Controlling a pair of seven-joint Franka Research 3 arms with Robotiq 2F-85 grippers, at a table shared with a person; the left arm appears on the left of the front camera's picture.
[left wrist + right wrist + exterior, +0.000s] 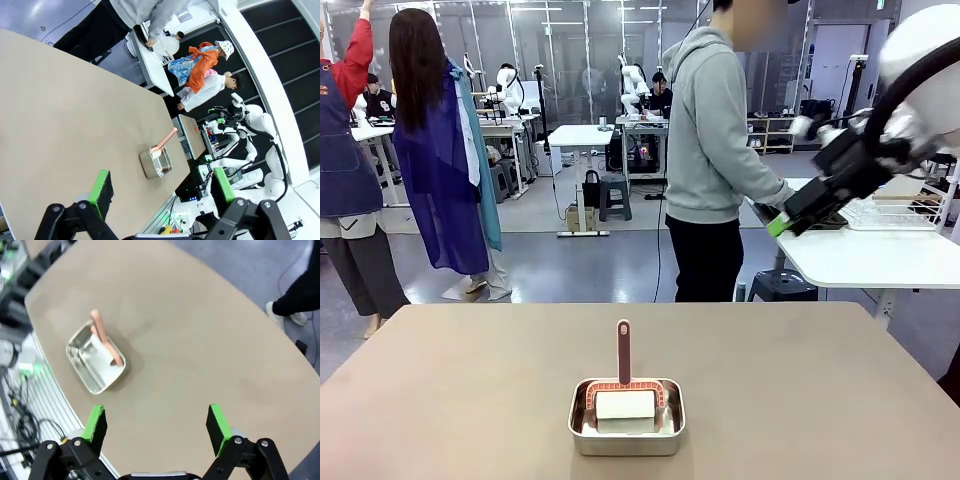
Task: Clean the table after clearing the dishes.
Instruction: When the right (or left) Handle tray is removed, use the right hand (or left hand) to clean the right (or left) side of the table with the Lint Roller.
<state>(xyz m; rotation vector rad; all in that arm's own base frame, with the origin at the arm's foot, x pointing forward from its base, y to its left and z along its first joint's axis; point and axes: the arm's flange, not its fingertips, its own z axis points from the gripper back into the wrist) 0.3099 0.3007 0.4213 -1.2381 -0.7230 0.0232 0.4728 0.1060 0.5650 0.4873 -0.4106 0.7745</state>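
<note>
Centrally, a steel pan [626,420] sits near the table [810,380]'s robot-side edge.

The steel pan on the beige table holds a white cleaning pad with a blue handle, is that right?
Not quite. The handle is reddish pink, not blue, as the front view shows. The rest holds: the steel pan sits on the beige table and holds a white pad.
</note>
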